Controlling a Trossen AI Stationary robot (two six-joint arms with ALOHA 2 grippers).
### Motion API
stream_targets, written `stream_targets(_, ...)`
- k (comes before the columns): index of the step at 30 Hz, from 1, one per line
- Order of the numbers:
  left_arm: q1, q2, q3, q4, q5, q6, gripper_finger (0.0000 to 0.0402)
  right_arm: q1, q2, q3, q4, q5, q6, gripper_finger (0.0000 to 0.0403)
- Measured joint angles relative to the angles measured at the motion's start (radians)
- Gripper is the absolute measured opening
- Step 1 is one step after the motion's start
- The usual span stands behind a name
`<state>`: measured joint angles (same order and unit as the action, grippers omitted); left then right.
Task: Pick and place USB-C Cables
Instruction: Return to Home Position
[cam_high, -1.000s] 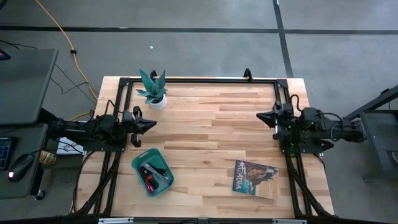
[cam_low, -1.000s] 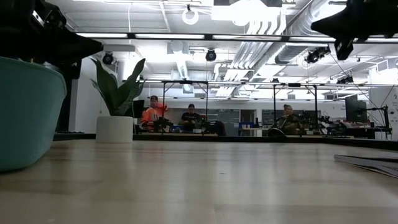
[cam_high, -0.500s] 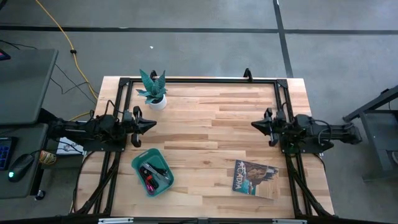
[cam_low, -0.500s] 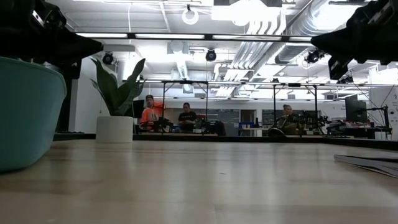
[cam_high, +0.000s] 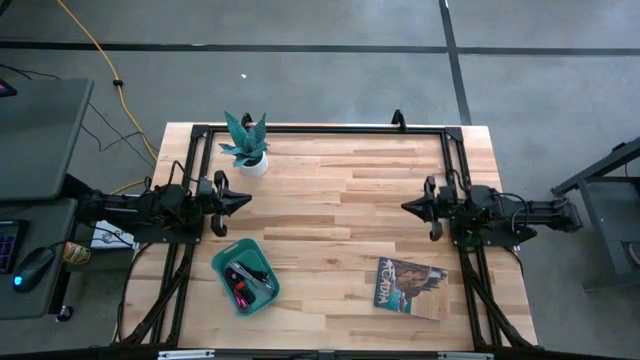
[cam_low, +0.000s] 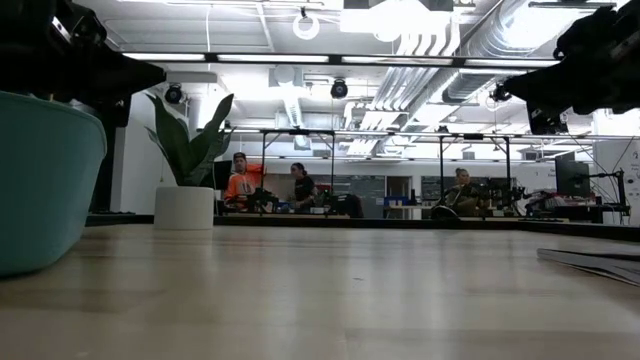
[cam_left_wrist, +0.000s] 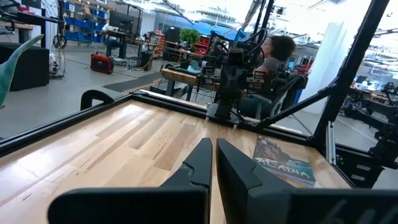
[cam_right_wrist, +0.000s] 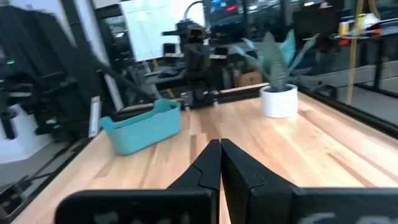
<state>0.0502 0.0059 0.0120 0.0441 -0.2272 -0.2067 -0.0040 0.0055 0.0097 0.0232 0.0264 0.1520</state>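
Right gripper has slid slightly inward and toward the magazine side of the wooden table over the last second, while the left gripper has held its place above the table's left side. Both pairs of jaws are closed with nothing between them. All the USB-C cables lie bundled inside the teal tray, just beside the left arm, well apart from the potted plant
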Motion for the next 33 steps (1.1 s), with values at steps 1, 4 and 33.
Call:
stream_targets(1, 0.000, 0.000, 0.000, 0.000, 0.000, 0.000, 0.0003, 0.000, 0.000, 0.000, -0.002, -0.014, -0.003, 0.0000)
stream_targets(4, 0.000, 0.000, 0.000, 0.000, 0.000, 0.000, 0.0003, 0.000, 0.001, 0.000, -0.008, -0.028, 0.004, 0.0000)
stream_targets(33, 0.000, 0.000, 0.000, 0.000, 0.000, 0.000, 0.0003, 0.000, 0.001, 0.000, -0.012, -0.027, 0.015, 0.0000)
